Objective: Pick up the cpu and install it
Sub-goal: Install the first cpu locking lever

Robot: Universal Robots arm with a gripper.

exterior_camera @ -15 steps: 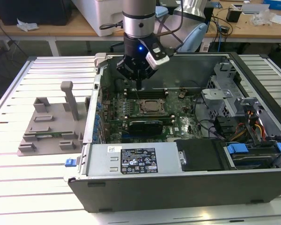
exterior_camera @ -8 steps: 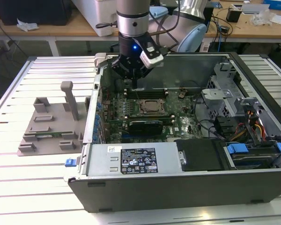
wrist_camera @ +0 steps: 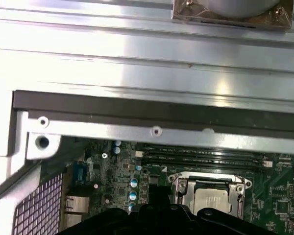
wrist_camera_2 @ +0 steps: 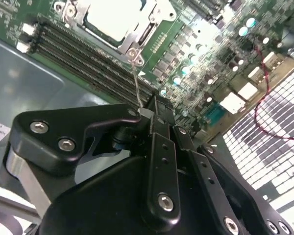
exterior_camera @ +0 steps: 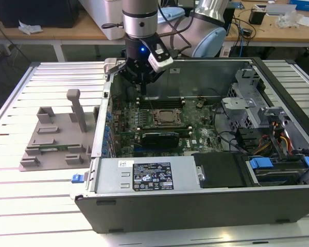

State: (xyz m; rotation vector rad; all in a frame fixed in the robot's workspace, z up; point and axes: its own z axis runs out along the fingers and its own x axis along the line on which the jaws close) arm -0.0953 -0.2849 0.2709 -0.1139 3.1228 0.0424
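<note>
At the exterior view's left we see a grey plastic tray [exterior_camera: 51,144] lying on the slatted metal surface [exterior_camera: 20,195], just beside the open computer case [exterior_camera: 195,211].

Next comes the gripper [exterior_camera: 139,85], hanging over the case's rear corner on that side, above the green motherboard [exterior_camera: 201,136]. In the second wrist view the fingers [wrist_camera_2: 159,142] are drawn together at their tips. A thin wire lever [wrist_camera_2: 135,78] rises from a corner of the socket [wrist_camera_2: 137,36] and ends right at those tips. We cannot tell whether it is pinched between them or only touches them.

Toward the middle of the board sits the socket, with its metal frame around it. The cpu [wrist_camera: 213,201] lies inside that frame, silver-grey top plate facing up, in both wrist views [wrist_camera_2: 110,19]. It is well apart from the tray and not in the fingers. Long dark memory slots [wrist_camera_2: 88,56] run alongside the socket, between it and the case wall.

Nearer the camera in the exterior view, a labelled power supply [exterior_camera: 149,176] lies along the case's front edge. At the exterior view's right stands a grey drive cage [exterior_camera: 252,100], with a bundle of coloured cables [exterior_camera: 284,141] beside it.
</note>
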